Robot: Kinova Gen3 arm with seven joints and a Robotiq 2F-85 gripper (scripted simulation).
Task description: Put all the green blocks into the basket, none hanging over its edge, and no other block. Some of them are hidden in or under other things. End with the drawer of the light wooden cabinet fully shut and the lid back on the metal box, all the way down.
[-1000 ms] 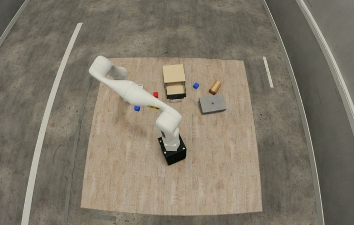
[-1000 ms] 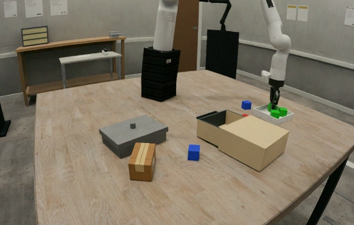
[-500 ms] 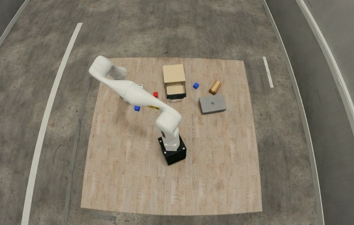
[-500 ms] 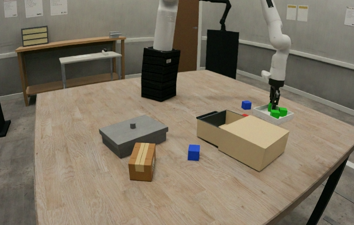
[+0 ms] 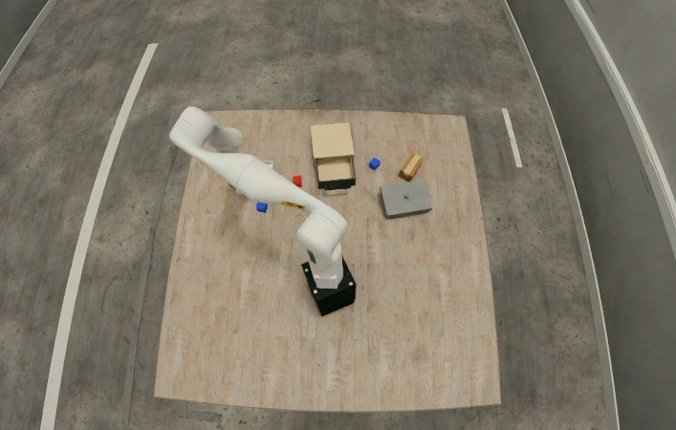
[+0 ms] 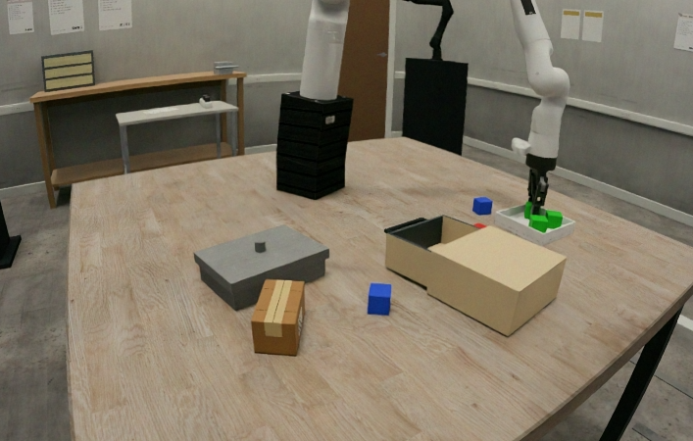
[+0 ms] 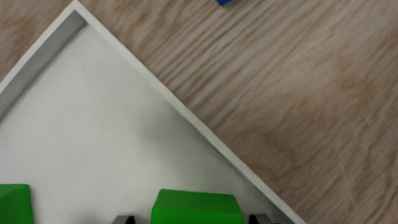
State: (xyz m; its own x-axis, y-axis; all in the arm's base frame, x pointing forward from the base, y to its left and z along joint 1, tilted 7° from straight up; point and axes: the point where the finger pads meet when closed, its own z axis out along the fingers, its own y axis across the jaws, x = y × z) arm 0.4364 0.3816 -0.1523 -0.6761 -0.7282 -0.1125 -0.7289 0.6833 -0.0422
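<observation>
My gripper point(image 6: 538, 210) point(image 7: 192, 219) is open inside the white basket point(image 6: 513, 225) point(image 7: 100, 135) point(image 5: 268, 162). A green block point(image 7: 197, 207) stands between its fingers, with a gap on each side. Another green block point(image 7: 14, 206) lies to the left in the wrist view. The exterior view shows three green blocks in the basket, two of them a front one point(image 6: 538, 222) and a right one point(image 6: 555, 219). The light wooden cabinet point(image 5: 332, 139) point(image 6: 502, 258) has its drawer point(image 5: 336, 169) point(image 6: 406, 258) pulled out; no block shows inside. The lid point(image 5: 396, 200) point(image 6: 238, 258) sits on the grey metal box point(image 6: 234, 295).
A blue block point(image 5: 261, 206) point(image 6: 482, 205) lies beside the basket, and a red block point(image 5: 297, 181) point(image 6: 479, 225) between basket and cabinet. Another blue block point(image 5: 374, 163) point(image 6: 379, 299) lies right of the cabinet in the top view. A cardboard box point(image 5: 410, 166) point(image 6: 277, 318) stands by the metal box.
</observation>
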